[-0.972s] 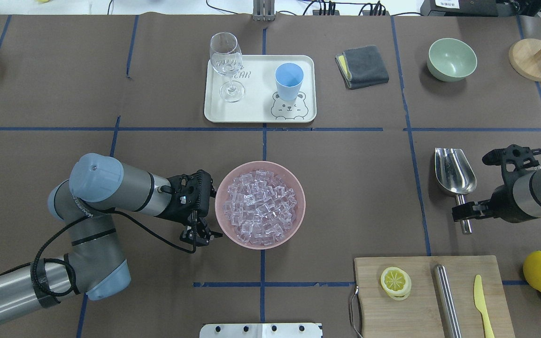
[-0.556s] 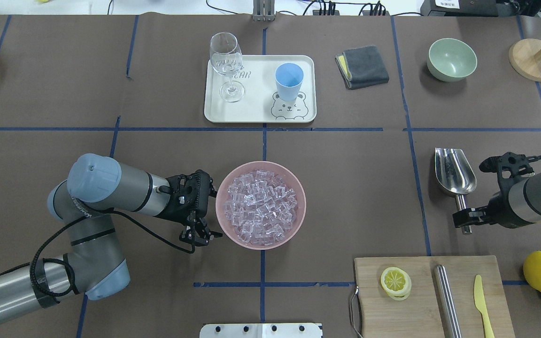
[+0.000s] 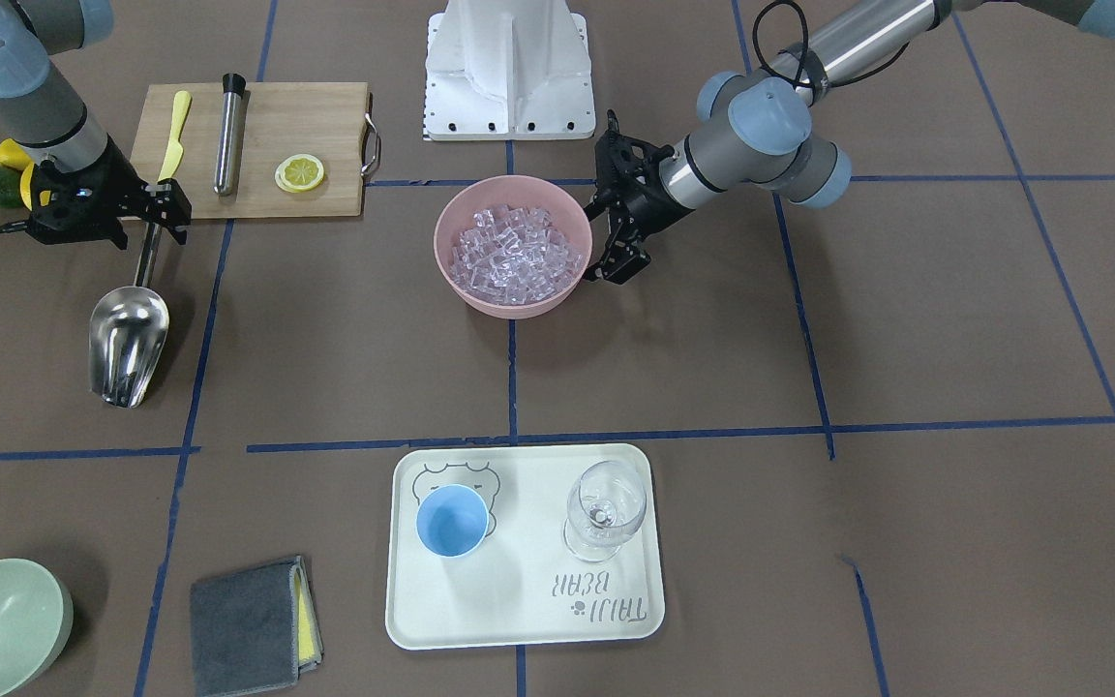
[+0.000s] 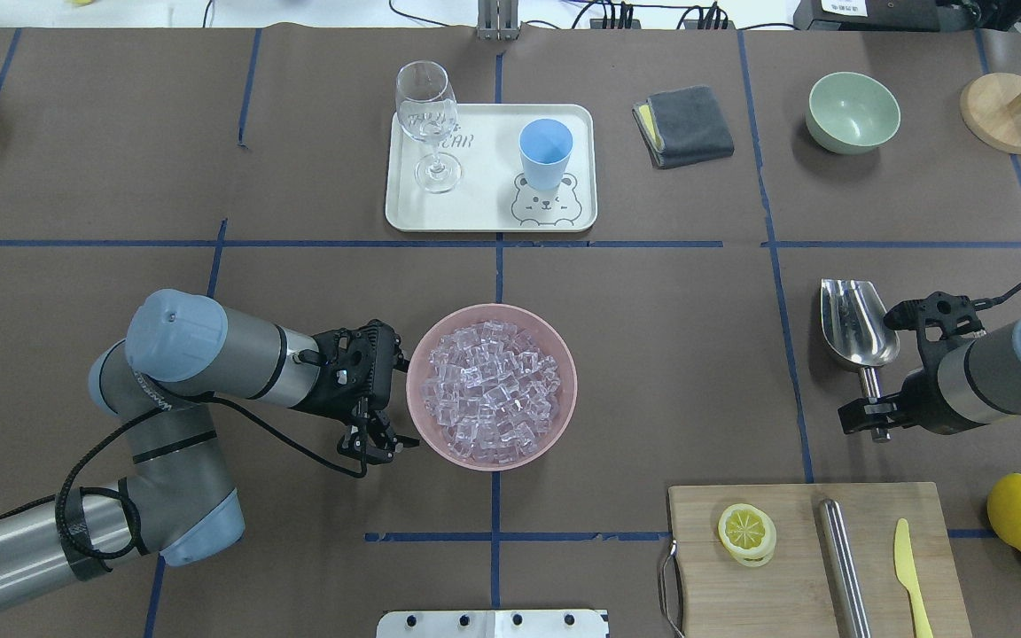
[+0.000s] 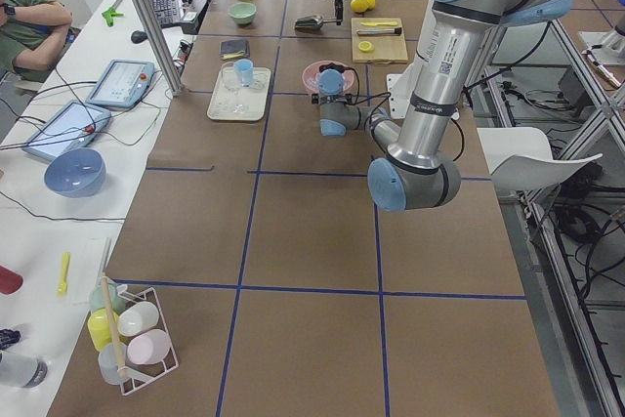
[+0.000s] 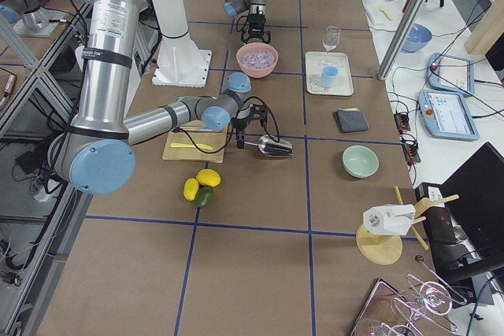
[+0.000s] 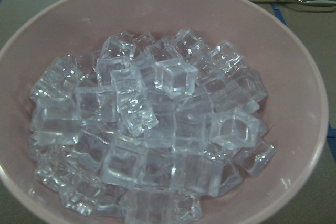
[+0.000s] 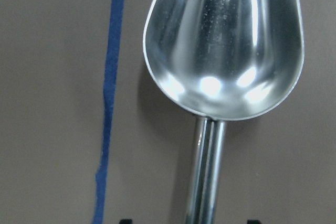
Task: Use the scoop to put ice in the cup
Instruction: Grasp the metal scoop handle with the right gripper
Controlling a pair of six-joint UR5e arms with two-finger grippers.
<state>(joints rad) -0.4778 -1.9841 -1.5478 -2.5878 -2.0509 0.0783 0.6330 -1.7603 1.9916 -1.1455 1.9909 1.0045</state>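
Right gripper [image 4: 872,418] has shifted along scoop [image 4: 858,323] handle by right edge, fingers apart astride it; left gripper [image 4: 379,446] open by the ice bowl; ice [image 4: 491,390] unscooped, cup [image 4: 546,152] empty.

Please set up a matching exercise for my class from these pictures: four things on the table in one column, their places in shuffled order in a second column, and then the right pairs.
Things
1. ice
2. cup
3. scoop
4. lemon slice

Places
A. on the wooden cutting board
B. lying on the table, handle at the right end effector
C. in the pink bowl
D. standing on the white tray

Pairs: 1-C; 2-D; 3-B; 4-A
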